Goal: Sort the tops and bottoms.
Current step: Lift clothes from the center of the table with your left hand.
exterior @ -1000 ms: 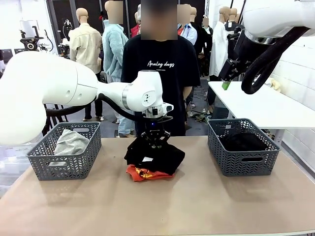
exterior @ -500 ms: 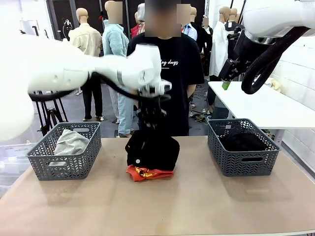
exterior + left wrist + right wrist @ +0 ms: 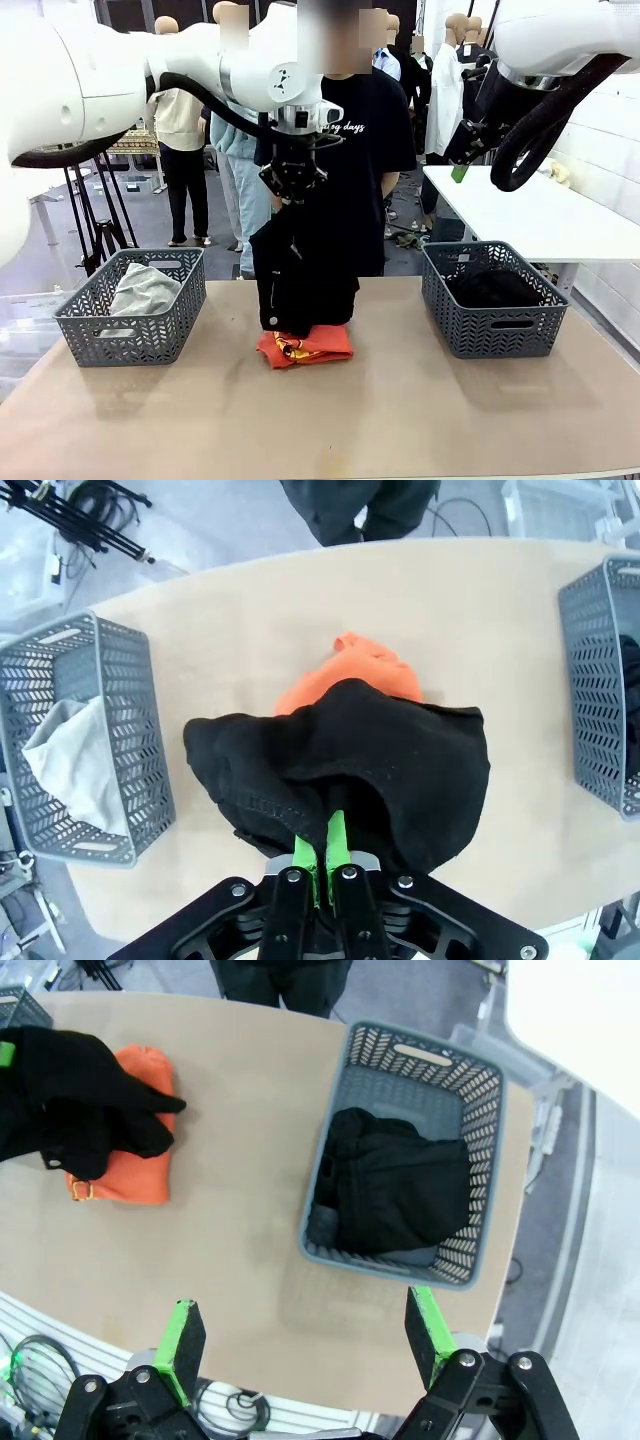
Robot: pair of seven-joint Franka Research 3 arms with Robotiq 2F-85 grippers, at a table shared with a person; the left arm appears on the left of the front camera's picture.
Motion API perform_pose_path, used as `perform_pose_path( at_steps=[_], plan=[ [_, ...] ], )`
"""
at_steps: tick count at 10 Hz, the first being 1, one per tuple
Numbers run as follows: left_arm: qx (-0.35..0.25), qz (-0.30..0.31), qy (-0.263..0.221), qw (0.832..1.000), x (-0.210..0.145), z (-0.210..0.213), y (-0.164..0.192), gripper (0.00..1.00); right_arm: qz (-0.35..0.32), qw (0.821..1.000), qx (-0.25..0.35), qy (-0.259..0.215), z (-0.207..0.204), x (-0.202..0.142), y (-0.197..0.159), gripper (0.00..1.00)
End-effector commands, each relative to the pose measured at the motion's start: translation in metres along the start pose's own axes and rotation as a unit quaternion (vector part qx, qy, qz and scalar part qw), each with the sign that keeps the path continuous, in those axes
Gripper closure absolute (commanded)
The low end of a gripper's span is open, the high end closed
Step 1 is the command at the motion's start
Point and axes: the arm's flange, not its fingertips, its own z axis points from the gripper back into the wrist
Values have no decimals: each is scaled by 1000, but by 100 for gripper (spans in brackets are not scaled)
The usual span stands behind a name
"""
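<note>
1. The left claw (image 3: 291,200) is high above the middle of the table (image 3: 420,420) and points down, its jaws pinched tight on the upper edge of a black garment (image 3: 300,280)
2. The black garment hangs straight down from the claw in a long bunch; seen from the front, its lower edge reaches the orange-red top (image 3: 305,346), but I cannot tell whether the two touch
3. In the left wrist view the green pads (image 3: 305,852) sit close together with black cloth gathered around them, and the orange-red top shows just beyond the cloth
4. The orange-red top lies crumpled on the table, about midway between the two baskets, with a small yellow print (image 3: 290,350) near its front left edge
5. The left basket (image 3: 130,340) stands on the robot's left part of the table and holds the light grey top (image 3: 145,287), heaped loosely inside
6. The right basket (image 3: 490,335) stands on the robot's right part of the table and holds the other black garment (image 3: 495,288), bunched up inside
7. The right claw (image 3: 300,1305) is up high over the right side of the table with its jaws wide apart and nothing between them; in its wrist view the right basket lies below it
8. A person (image 3: 370,140) in a black T-shirt stands at the far side of the table, behind the hanging garment
</note>
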Motion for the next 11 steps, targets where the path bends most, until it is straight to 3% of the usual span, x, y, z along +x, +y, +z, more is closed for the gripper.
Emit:
perform_pose_path(
  at_steps=[1,4,5,8,11],
  plan=[
    [-7,-4,16,1000,-1,-8,-1,100,-2,1000,0,5,0,-2,0,0],
    [1,-1,6,1000,-1,-6,-2,100,-2,1000,0,5,0,-2,0,0],
    [-4,5,-6,1000,6,26,7,100,-2,1000,0,5,0,-2,0,0],
    [80,-40,-73,993,17,148,26,100,-2,1000,0,5,0,-2,0,0],
    [71,-46,-81,993,15,154,21,100,-2,1000,0,5,0,-2,0,0]
  ],
)
